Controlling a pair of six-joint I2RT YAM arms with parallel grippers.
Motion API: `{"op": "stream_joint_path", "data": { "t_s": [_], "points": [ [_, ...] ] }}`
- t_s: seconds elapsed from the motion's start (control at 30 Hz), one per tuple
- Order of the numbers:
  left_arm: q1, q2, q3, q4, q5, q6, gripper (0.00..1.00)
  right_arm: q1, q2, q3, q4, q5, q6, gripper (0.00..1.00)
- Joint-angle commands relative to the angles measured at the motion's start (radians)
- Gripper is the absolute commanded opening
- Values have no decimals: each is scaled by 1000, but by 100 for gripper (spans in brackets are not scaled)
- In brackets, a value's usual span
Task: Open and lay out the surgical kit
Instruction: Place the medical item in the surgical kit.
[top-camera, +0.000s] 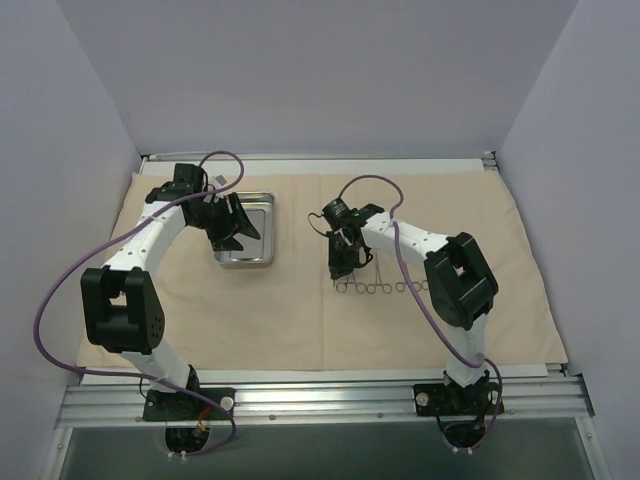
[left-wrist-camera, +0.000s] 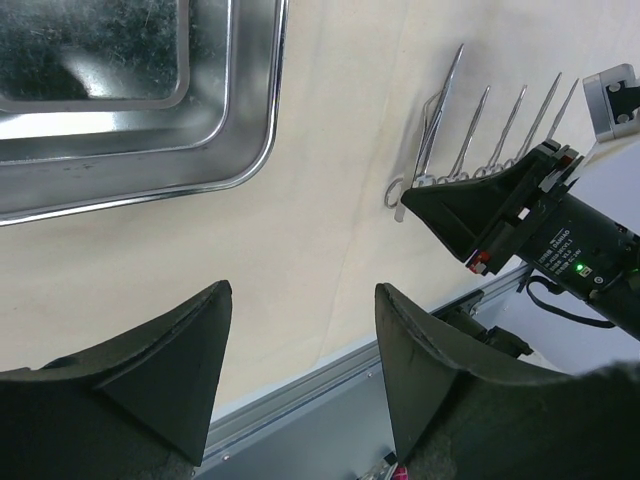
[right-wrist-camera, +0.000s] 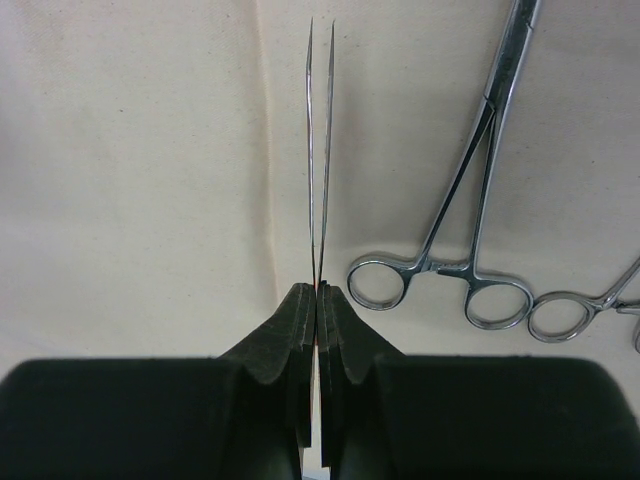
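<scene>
Pale lilac walls (top-camera: 320, 70) close in the table on three sides, and a ribbed aluminium rail (top-camera: 320, 400) runs along the near edge where both arm bases are bolted. Almost the whole tabletop is covered by the beige cloth wrap (top-camera: 300, 320), which is opened out flat with soft fold creases crossing it.

On the left, the left gripper (top-camera: 235, 228) hangs over the left part of the steel tray (top-camera: 262, 215). Its fingers are spread wide with nothing between them; from its own wrist camera bare cloth and the table-edge rail show in the gap. The tray is a shallow, shiny rectangle with rounded corners and sits on the cloth in the far left half.

Near the middle of the cloth, the right gripper (top-camera: 342, 262) points down with its fingers pressed together on slim two-pronged forceps (right-wrist-camera: 320, 150). The two needle-thin prongs reach out past the fingertips, running along a crease in the cloth. Whether the tips touch the cloth cannot be told.

Just to the right, several ring-handled forceps (top-camera: 385, 288) lie side by side in a row on the cloth, with their rings towards the near edge. The closest one (right-wrist-camera: 491, 105) lies just beside the held prongs and apart from them.
</scene>
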Motion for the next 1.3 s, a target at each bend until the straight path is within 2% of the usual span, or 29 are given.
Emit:
{"op": "stream_joint_path", "data": {
  "t_s": [0.0,0.17,0.3,0.43,0.8,1.27],
  "points": [
    [6,1,12,-4,7,27,67,-10,5,49,-57,46,-29,0],
    [6,7,16,-1,-4,36,67,-59,-64,58,-106,76,-78,0],
    [4,20,25,10,-14,47,67,-127,-150,17,-112,78,-166,0],
    [7,50,45,10,-23,65,67,-144,-176,6,-126,61,-254,0],
    [13,91,105,-2,-68,82,67,-13,-78,9,-25,-18,-89,0],
    [18,113,142,-28,-71,83,67,4,2,-43,58,-37,-61,0]
  ]
}}
